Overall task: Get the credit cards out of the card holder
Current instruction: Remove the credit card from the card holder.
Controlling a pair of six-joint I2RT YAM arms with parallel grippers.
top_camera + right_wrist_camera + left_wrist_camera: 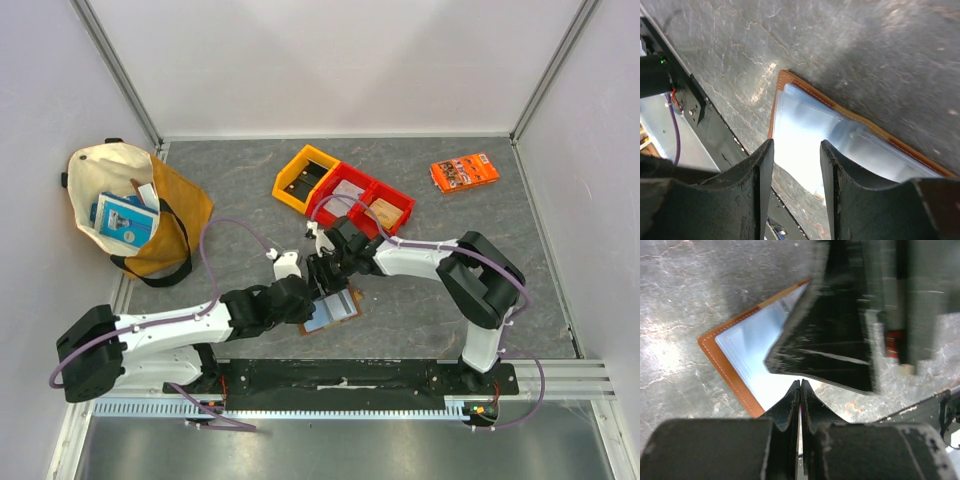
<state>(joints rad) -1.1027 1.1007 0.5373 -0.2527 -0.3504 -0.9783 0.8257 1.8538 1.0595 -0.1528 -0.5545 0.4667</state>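
The card holder lies open on the table near its front edge, brown leather rim around a pale blue-grey inside. Pale layered sheets fill it, and I cannot tell credit cards from sleeves. My left gripper is shut, its tips just above the near edge of the pale inside, with nothing visibly between the jaws. My right gripper is open just above the holder, its fingers standing astride the pale sheet. In the top view both grippers crowd over the holder's left half.
Orange and red bins sit behind the grippers. An orange printed packet lies at the back right. A cream and mustard tote bag holding a blue book rests at the left. The black base rail runs close in front of the holder.
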